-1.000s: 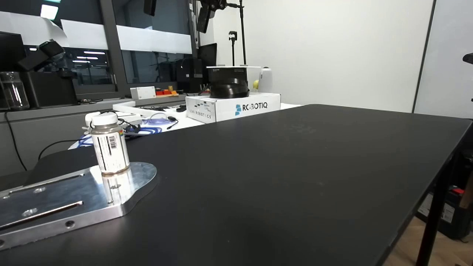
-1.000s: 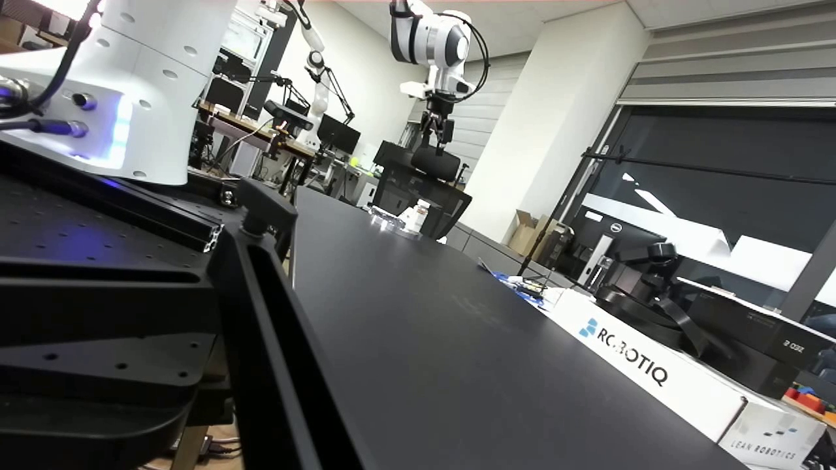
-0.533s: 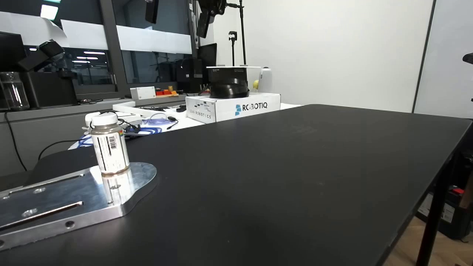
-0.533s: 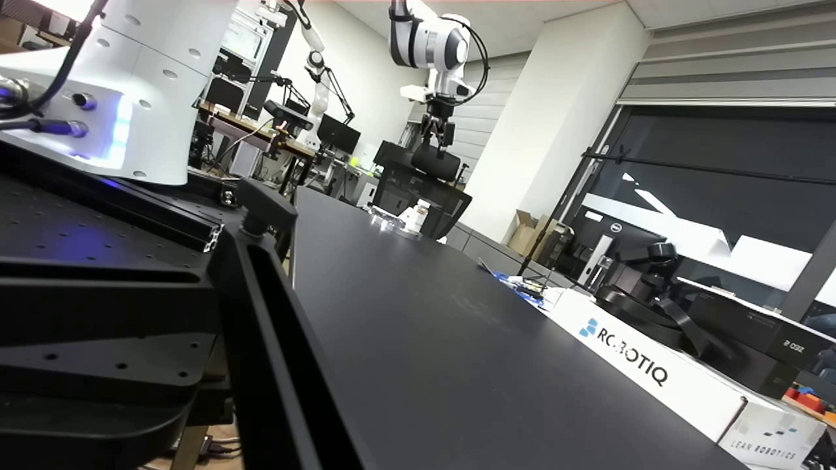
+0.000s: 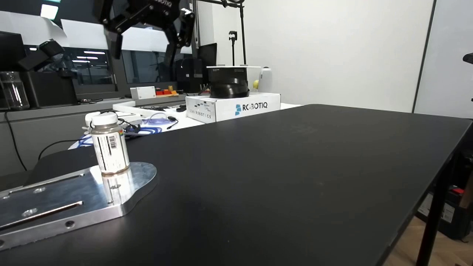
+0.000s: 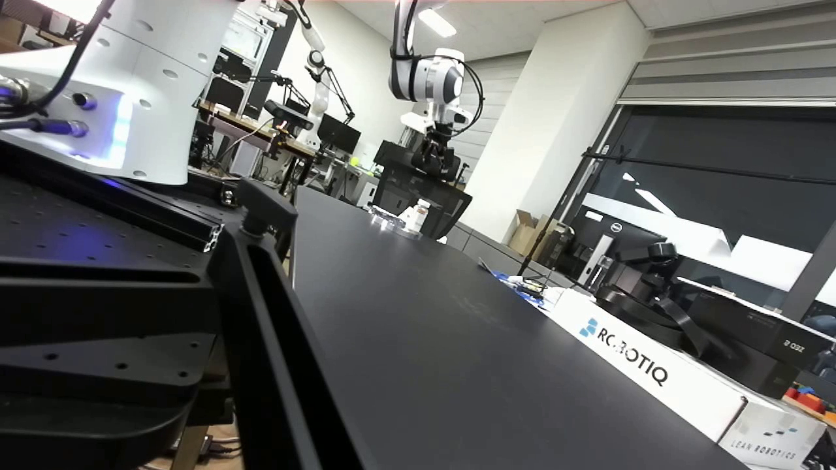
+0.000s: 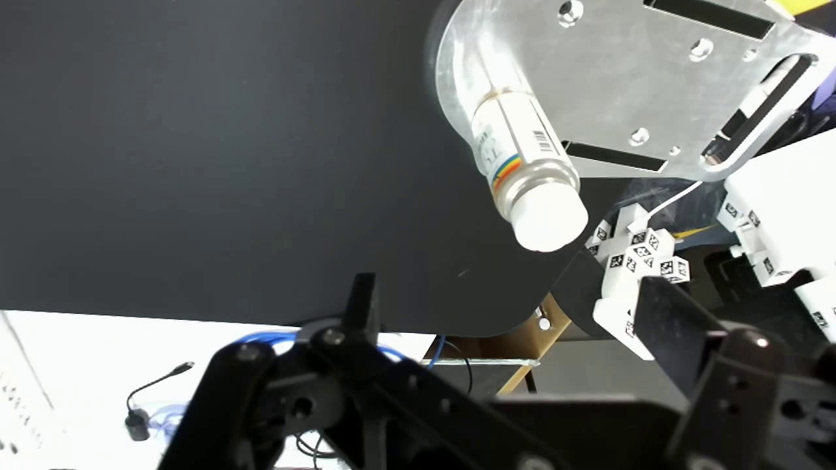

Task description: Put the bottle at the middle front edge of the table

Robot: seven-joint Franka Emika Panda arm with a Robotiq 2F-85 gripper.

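Note:
The bottle [image 5: 110,147], with a white cap and a printed label, stands upright on the silver metal plate [image 5: 44,192]. The plate lies on the black table [image 5: 281,177], near one end. The bottle also shows in an exterior view [image 6: 417,217] and in the wrist view [image 7: 516,140]. My gripper [image 5: 142,59] is open and empty, in the air above the bottle and apart from it. In the wrist view the gripper [image 7: 509,287] has its fingers wide apart, with the bottle's cap ahead of the gap between them. Nothing of the bottle is hidden by the gripper.
A white Robotiq box [image 5: 247,107] with black gear on it stands beside the table's long edge. Cables [image 5: 151,127] lie on a white surface there. A black chair [image 6: 418,192] stands behind the plate end. White marker cubes [image 7: 643,251] show beyond the table's corner.
My gripper has come down, slightly at first and then more, and shows larger and lower in an exterior view. It stays open. The bottle and plate have not moved.

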